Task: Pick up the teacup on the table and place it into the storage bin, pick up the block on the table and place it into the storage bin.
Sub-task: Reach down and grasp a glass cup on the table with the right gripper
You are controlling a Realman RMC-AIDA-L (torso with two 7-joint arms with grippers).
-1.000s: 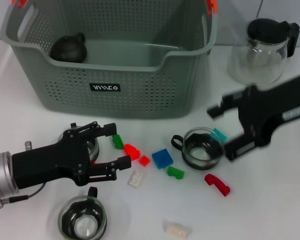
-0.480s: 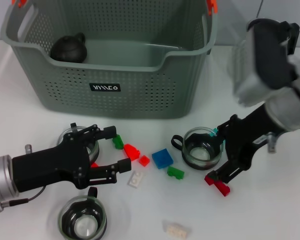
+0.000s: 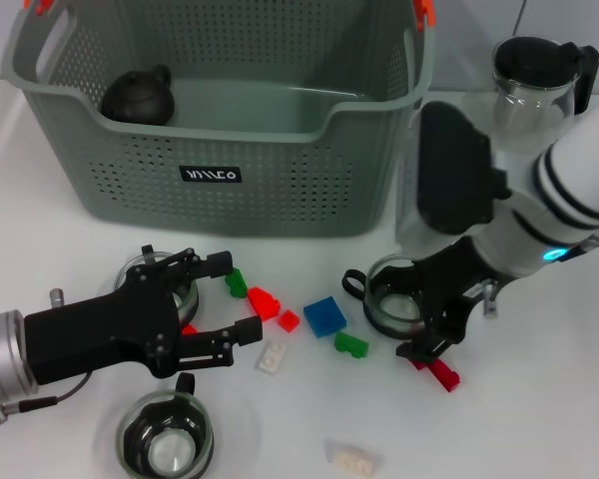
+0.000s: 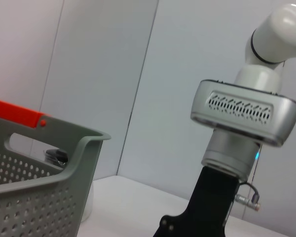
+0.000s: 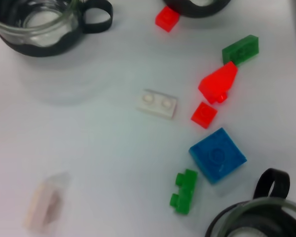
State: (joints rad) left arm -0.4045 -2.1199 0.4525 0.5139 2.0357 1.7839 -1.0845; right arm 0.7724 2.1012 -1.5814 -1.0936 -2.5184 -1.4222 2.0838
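R gripper (image 3: 434, 334) has swung down from beside the teapot (image 3: 532, 95) onto the teacup (image 3: 399, 296) just front-right of the storage bin (image 3: 220, 120); fingers apart, we judge grasp imminent. L gripper (image 3: 225, 299) idle, open.

Bright, even overhead light — soft shadows pool under the right gripper (image 3: 431, 334); near it, the right wrist view's blocks blur slightly.

Grey perforated storage bin (image 3: 220, 175) upright at table's far edge, dark round teapot (image 3: 137, 97) inside its left corner. Three glass teacups upright on table: mid-right (image 3: 404, 296), left (image 3: 170, 282), near edge (image 3: 166, 440). Blue block (image 3: 323, 315) flat mid-table among small coloured blocks.
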